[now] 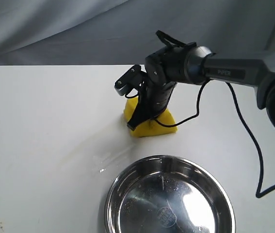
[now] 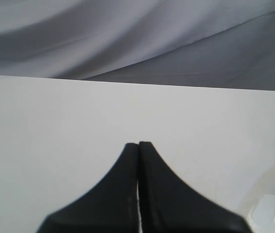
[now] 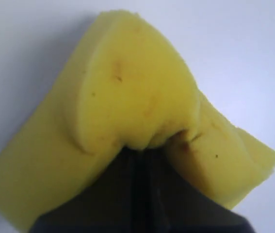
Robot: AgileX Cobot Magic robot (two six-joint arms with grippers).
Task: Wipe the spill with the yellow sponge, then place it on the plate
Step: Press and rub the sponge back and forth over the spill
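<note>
My right gripper (image 1: 139, 119) points straight down at the table's middle and is shut on the yellow sponge (image 1: 149, 124), which bulges around the pinched fingers (image 3: 142, 170). The sponge (image 3: 127, 107) rests on the white table, squeezed and folded, with small orange stains near the fingers. No amber puddle shows; only a faint wet smear (image 1: 103, 158) runs from the sponge toward the front left. The shiny steel plate (image 1: 122, 182) sits at the front centre, below the sponge. My left gripper (image 2: 138, 144) is shut on nothing over bare table; it is out of the exterior view.
A black cable (image 1: 246, 131) hangs from the right arm (image 1: 224, 70) and loops down on the right. Grey cloth (image 1: 79, 29) backs the table's far edge. A shiny wet patch (image 2: 268, 208) shows at the corner of the left wrist view.
</note>
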